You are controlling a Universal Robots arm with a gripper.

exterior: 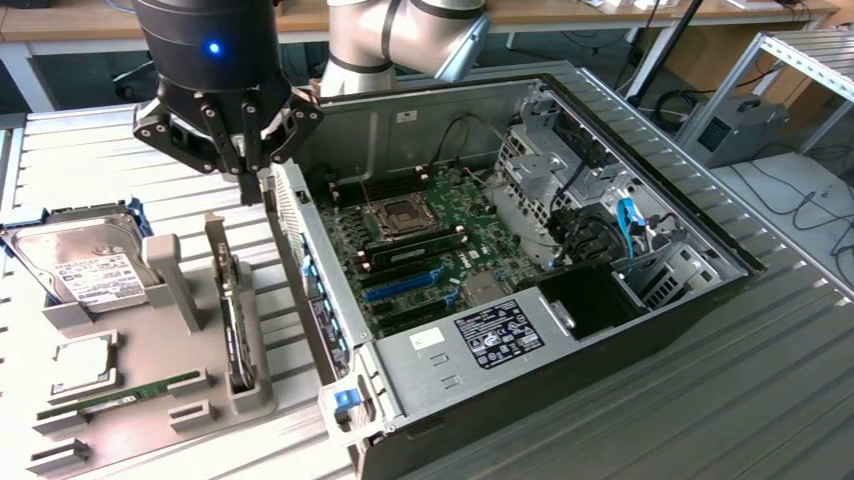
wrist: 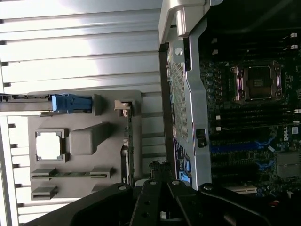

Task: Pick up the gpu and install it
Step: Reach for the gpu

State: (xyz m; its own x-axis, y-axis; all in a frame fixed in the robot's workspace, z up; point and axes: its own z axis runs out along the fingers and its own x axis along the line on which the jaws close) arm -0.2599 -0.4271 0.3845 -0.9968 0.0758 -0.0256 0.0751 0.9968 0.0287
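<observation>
The gpu (exterior: pixel 238 325) is a thin black card standing on its edge in a slot of the grey holder tray (exterior: pixel 160 420), right beside the open computer case. From the wrist it appears edge-on as the gpu (wrist: pixel 128 141). My gripper (exterior: pixel 250 190) hangs above the gap beside the card, close to the case's rear wall, with its fingers shut and nothing between them. In the wrist view the gripper (wrist: pixel 160 181) sits over the gap between card and case.
The tray also holds a silver hard drive (exterior: pixel 80 265), a processor (exterior: pixel 83 362) and a green memory stick (exterior: pixel 120 392). The open case (exterior: pixel 441 345) shows the motherboard with blue slots (exterior: pixel 400 285), a socket (exterior: pixel 400 215) and cables at the exterior view's right.
</observation>
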